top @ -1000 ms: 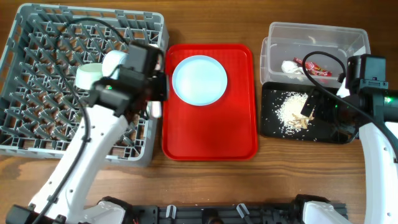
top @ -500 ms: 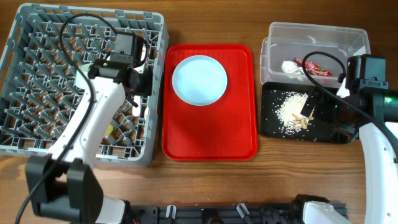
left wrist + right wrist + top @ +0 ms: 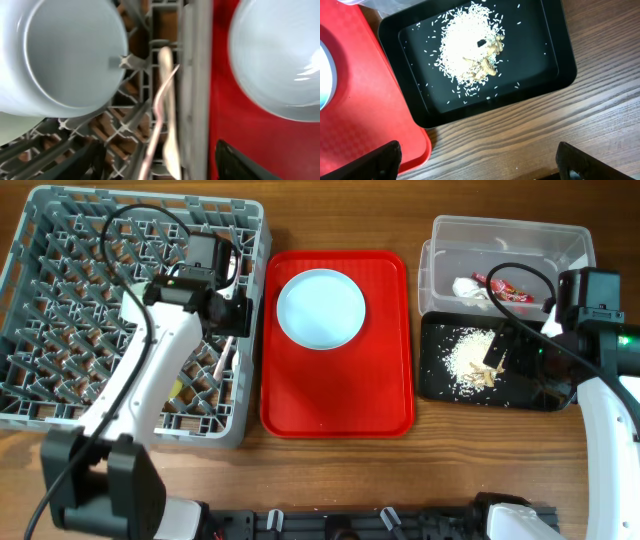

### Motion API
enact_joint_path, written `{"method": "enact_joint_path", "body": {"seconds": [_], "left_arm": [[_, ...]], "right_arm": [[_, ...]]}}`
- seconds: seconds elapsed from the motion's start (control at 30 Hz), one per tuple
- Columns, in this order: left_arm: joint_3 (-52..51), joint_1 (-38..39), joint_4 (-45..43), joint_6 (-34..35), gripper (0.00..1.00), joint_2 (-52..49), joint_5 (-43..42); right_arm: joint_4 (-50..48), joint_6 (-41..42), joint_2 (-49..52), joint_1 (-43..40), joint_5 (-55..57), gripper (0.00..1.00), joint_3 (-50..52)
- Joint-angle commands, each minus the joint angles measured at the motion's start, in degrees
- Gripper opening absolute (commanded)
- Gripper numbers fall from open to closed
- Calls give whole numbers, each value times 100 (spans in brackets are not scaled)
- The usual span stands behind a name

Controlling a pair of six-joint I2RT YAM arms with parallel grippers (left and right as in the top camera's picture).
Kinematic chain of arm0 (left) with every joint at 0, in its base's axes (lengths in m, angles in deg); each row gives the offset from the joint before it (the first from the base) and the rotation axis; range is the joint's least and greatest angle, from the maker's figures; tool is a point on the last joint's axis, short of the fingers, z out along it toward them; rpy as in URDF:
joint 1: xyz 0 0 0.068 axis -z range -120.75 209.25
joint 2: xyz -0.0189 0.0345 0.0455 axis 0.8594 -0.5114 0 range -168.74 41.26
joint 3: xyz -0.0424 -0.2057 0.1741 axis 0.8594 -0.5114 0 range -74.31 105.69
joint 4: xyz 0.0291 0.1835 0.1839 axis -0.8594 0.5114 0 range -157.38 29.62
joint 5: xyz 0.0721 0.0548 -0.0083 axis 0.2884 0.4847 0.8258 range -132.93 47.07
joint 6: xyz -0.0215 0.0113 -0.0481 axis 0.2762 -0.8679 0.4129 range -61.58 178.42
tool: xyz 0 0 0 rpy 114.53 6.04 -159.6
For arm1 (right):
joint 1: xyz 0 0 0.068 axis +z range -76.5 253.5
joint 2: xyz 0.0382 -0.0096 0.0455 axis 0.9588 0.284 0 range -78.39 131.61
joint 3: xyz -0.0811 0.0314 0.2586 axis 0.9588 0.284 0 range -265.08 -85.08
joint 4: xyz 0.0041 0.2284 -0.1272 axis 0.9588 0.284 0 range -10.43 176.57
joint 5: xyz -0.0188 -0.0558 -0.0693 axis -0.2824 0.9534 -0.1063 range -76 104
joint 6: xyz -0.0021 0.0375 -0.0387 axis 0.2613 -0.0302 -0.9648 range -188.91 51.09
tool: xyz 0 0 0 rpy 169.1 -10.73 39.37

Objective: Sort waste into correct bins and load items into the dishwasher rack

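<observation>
The grey dishwasher rack fills the left of the table. My left gripper hangs open over the rack's right edge. A white plastic utensil lies loose in the lattice between its fingers, and shows in the overhead view as the same utensil. A pale blue bowl sits in the rack beside it. The pale blue plate rests on the red tray. My right gripper stands wide open and empty above the black tray of beige food scraps.
The clear tub behind the black tray holds a crumpled white tissue and a red wrapper. Something yellow-green shows in the rack under my left arm. Bare wood lies in front of the trays.
My left gripper was shut on the white utensil and has opened. The utensil now lies in the rack by its right wall. The right arm has not moved.
</observation>
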Motion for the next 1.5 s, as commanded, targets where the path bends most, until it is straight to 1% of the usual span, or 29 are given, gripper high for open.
{"method": "enact_joint_path", "body": {"seconds": [0.0, 0.07, 0.1, 0.13, 0.17, 0.2, 0.37, 0.5, 0.57, 0.7, 0.87, 1.07, 1.13, 1.2, 1.27, 1.33, 1.47], "left_arm": [[96, 197, -146, 87, 71, 544, -1268], [96, 369, -345, 127, 71, 608, -1906], [94, 476, -455, 127, 74, 605, -2120], [94, 597, -568, 125, 74, 581, -2225], [94, 730, -669, 116, 76, 538, -2229], [94, 1010, -890, 94, 79, 420, -2105], [94, 1635, -1526, 94, 80, -63, -1672], [94, 1996, -1976, 92, 81, -564, -1475], [94, 2144, -2190, 79, 80, -863, -1451], [94, 2350, -2437, 79, 72, -1467, -1023], [94, 2476, -2474, 79, 71, -1978, -446], [94, 2573, -2424, 79, 67, -2247, -426], [94, 2627, -2422, 79, 63, -2253, -426], [94, 2702, -2400, 81, 55, -2258, -428], [94, 2776, -2396, 76, 50, -2302, -417], [94, 2833, -2402, 79, 50, -2393, -282], [94, 2859, -2382, 79, 42, -2557, -164]], "right_arm": [[-2, -111, -24, -26, -48, 100, 7], [-13, -109, -22, -26, -48, 100, 4], [-15, -111, -22, -26, -48, 100, 7], [-15, -111, -22, -26, -48, 100, 4], [-15, -111, -22, -26, -48, 100, 4], [-13, -111, -24, -26, -48, 100, 4], [-13, -111, -22, -26, -48, 100, 7], [-13, -111, -24, -26, -48, 100, 7], [-11, -111, -22, -26, -50, 100, 7], [2, -114, -22, -26, -48, 100, 4], [9, -114, -24, -26, -48, 100, 4], [-4, -114, -22, -26, -48, 100, 4], [-13, -116, -22, -26, -48, 100, 7], [-13, -114, -22, -26, -48, 100, 4], [-11, -111, -22, -26, -48, 100, 4], [-4, -114, -22, -26, -48, 100, 4], [33, -116, -24, -26, -48, 100, 7]]}}
